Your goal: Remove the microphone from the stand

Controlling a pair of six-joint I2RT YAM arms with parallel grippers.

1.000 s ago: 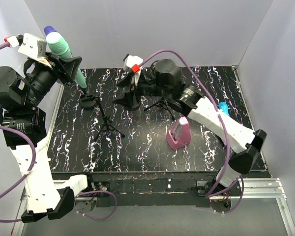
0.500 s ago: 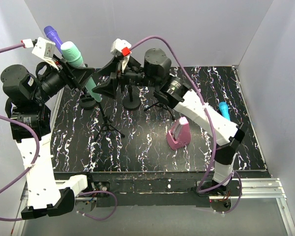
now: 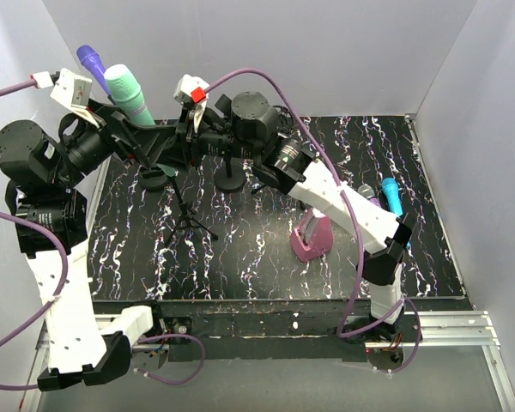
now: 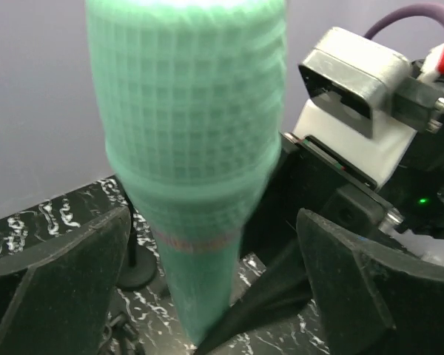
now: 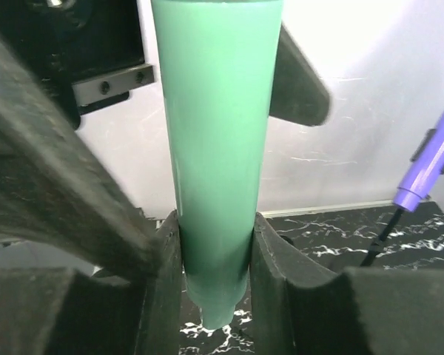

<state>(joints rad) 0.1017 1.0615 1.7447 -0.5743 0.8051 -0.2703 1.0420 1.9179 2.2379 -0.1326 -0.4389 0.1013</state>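
The green microphone point(image 3: 130, 96) stands tilted in the air at the back left, above the black tripod stand point(image 3: 186, 220), whose empty clip point(image 3: 154, 178) sits just below. My right gripper point(image 5: 214, 285) is shut on the lower end of the microphone's handle point(image 5: 214, 148), both pads pressed against it. In the left wrist view my left gripper point(image 4: 207, 288) is open, its fingers point(image 4: 55, 277) standing wide on either side of the microphone's mesh head point(image 4: 189, 133) without touching it.
A purple microphone point(image 3: 92, 61) sticks up at the far left by the wall. A round-based stand point(image 3: 232, 180) is behind the tripod. A pink holder point(image 3: 313, 237) and a blue microphone point(image 3: 391, 196) lie to the right. White walls enclose the table.
My left gripper has let go of the green microphone and opened wide. My right gripper has reached left and closed on the microphone's handle.
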